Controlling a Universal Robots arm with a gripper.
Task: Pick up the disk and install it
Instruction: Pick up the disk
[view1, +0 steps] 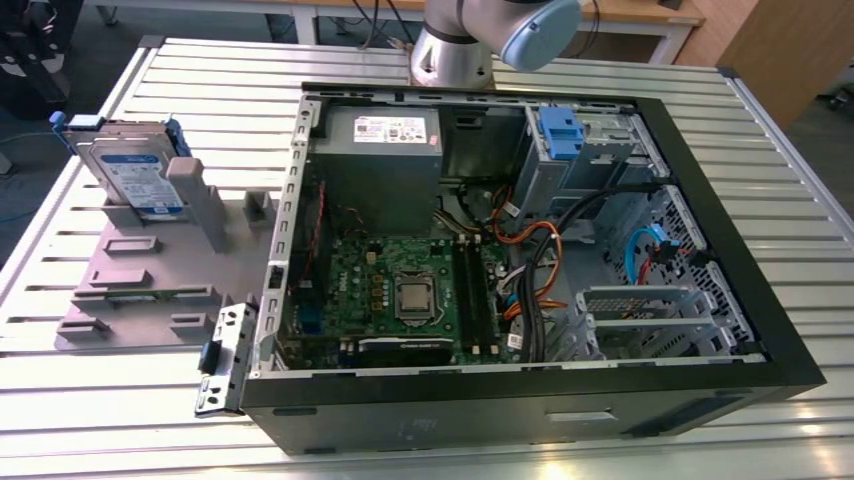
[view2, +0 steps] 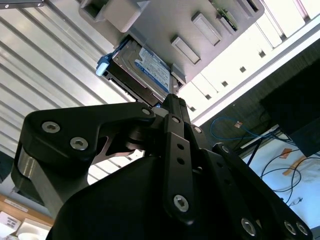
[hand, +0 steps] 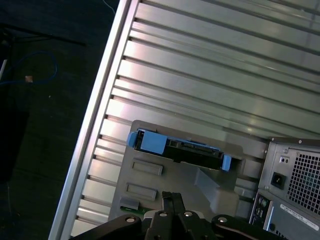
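The disk (view1: 134, 175) stands on edge in a grey holder fixture (view1: 147, 290) on the table, at the exterior view's left of the open computer case (view1: 747, 330). It is silver with a blue-and-white label and a blue carrier bracket. In both wrist views the disk (view2: 145, 70) (hand: 192, 150) sits some way beyond my black gripper (view2: 172, 100) (hand: 171, 196). The fingers are pressed together with nothing between them, clear of the disk.
Inside the case are a grey power supply (view1: 380, 130), a motherboard (view1: 400, 290), loose cables (view1: 534, 240) and a metal bay with a blue latch (view1: 561, 130). The case's rear panel (hand: 295, 180) is close to the fixture. Ribbed metal table (view1: 160, 400) surrounds everything.
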